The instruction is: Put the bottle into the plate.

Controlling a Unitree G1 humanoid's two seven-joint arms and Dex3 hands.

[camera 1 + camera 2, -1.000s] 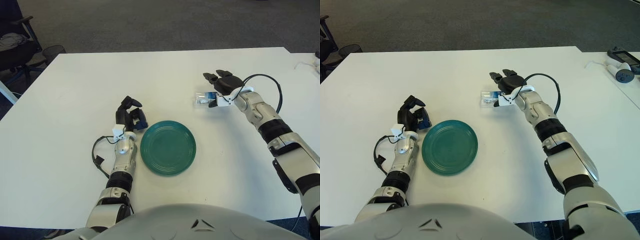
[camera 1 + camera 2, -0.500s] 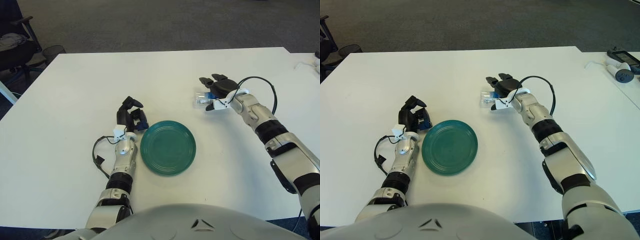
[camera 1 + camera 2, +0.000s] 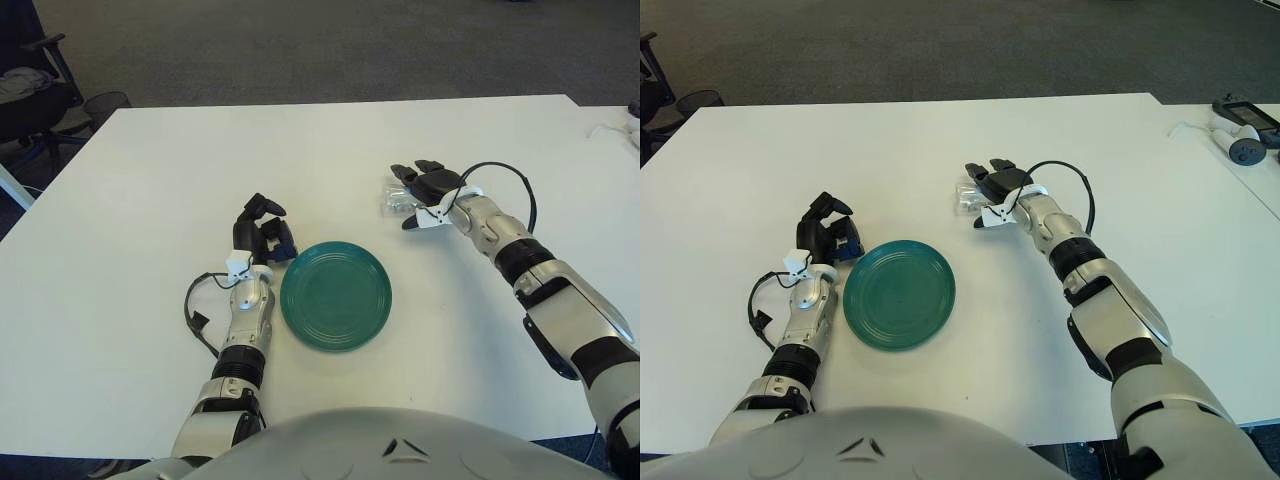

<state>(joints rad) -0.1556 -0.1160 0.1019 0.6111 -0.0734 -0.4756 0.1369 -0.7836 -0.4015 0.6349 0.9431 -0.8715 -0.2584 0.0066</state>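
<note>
Right hand [image 3: 425,190]: I have it at right of centre in the frame, spread over the bottle, fingers reaching across the top and thumb low on the near side. It has not yet closed into a real grip.
Bottle [image 3: 392,198]: small clear plastic one, lying on its side on the white table [image 3: 150,180], mostly covered by my hand; only its left end pokes out. It sits up and to the right of the plate, apart from it.
Plate [image 3: 336,295]: green, bare, at lower centre of the frame.
Handling: I judge the bottle light and thin-walled, likely to roll or skid on the smooth top, and to dent if squeezed hard.
Where to hold: across the middle of the body, fingers over and thumb under.
Writing: no brand or label I can read; too much is hidden.
Left hand [image 3: 262,232]: idle, fingers curled and holding nothing, just beside the plate's left rim.
</note>
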